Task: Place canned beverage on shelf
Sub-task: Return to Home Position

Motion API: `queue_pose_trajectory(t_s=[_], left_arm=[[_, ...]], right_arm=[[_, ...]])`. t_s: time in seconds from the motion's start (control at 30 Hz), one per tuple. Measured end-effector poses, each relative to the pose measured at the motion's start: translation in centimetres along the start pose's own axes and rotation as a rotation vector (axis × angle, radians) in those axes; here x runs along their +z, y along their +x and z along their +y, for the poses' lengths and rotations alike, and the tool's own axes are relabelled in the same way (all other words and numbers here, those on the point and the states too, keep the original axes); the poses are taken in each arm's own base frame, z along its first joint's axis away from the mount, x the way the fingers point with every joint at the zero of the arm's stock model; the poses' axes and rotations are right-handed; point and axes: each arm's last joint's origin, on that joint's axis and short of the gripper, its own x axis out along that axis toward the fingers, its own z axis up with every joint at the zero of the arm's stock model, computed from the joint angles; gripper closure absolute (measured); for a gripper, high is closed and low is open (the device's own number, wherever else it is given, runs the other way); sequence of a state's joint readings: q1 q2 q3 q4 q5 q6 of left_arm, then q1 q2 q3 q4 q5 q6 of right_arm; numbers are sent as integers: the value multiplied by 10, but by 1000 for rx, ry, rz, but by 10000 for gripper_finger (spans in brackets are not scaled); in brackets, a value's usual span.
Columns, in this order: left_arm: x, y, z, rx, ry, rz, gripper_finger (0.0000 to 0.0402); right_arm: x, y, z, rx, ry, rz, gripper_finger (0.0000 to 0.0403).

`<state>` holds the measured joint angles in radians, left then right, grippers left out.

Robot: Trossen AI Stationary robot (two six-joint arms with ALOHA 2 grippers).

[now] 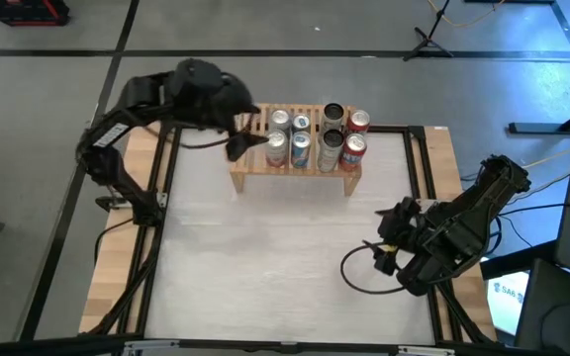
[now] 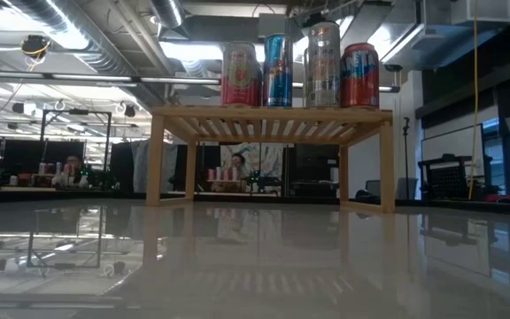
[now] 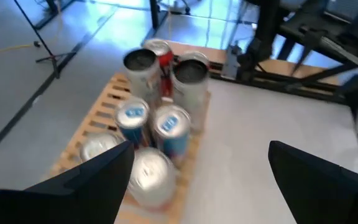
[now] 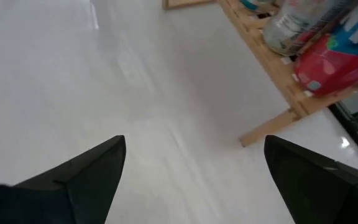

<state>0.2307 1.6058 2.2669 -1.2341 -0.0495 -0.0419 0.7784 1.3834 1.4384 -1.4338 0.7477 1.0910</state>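
Hanging just off one end of the shelf (image 1: 295, 174), the left claw (image 1: 243, 144) is held above the table (image 1: 265, 257). Its arm reaches in from the far left corner, elbow bent out past the table's edge and wrist tipped down toward the rack. Its dark fingers (image 3: 98, 180) are spread wide and empty. Right below and ahead of that claw, eight cans stand upright on the slats in two rows of four. The two pink cans (image 1: 276, 148) are nearest it, then the blue pair (image 1: 301, 150), then the taller silver pair (image 1: 331, 150), with the red pair (image 1: 352, 148) farthest off. The pink ones stand between the claw and all the rest. The right claw (image 1: 392, 229) is well apart from the rack, well above the table's right side, with its arm folded back toward the right edge. Its fingers (image 4: 92, 171) are likewise wide apart and hold nothing. Ahead of it lies bare white tabletop, then the shelf's near leg with a red can above it. A loop of black cable (image 1: 359, 275) hangs from the arm just beside this claw. From table height, a person (image 2: 235, 165) shows in the room beyond, seen through the gap under the slats.
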Motion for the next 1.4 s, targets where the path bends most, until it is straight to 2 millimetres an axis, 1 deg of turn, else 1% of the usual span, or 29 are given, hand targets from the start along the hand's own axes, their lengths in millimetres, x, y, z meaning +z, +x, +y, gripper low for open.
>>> queue_pose_trajectory(t_s=[0.07, 0.2, 0.33, 0.43, 0.57, 0.63, 0.73, 0.83, 0.93, 1.03, 1.1, 1.3, 1.4], left_arm=[[-6, -11, -6, -11, -5, 11, 40], [-22, -30, -18, 34, -25, 14, 40], [-49, -49, -26, 85, -56, 23, 40], [-74, -58, -29, 78, -102, 11, 40], [-109, -60, -34, 42, -161, -41, 40], [-124, -58, -35, 11, -169, -74, 40], [-146, -54, -36, -26, -169, -105, 40], [-164, -51, -36, -56, -164, -138, 40], [-180, -52, -34, -93, -167, -186, 40], [-192, -54, -32, -135, -135, -247, 40], [-201, -53, -30, -140, -112, -259, 40], [-224, -52, -23, -135, -156, -260, 40], [-228, -54, -21, -141, -190, -265, 40]], right_arm=[[1, 0, 2, 17, 15, -15, 31], [2, 2, 5, 10, -70, -37, 31], [9, 2, -7, -5, -145, -44, 36], [19, 2, -22, -15, -176, -56, 55], [36, 8, -39, 13, -177, -69, 99], [42, 16, -44, 82, -164, -78, 126], [47, 31, -47, 248, -122, -118, 172], [52, 41, -55, 355, 3, -203, 221], [59, 40, -66, 406, 103, -331, 266], [59, 36, -78, 418, 126, -443, 302], [54, 34, -86, 427, 132, -486, 321], [27, 34, -113, 436, 190, -594, 371], [9, 39, -121, 437, 226, -642, 391]])
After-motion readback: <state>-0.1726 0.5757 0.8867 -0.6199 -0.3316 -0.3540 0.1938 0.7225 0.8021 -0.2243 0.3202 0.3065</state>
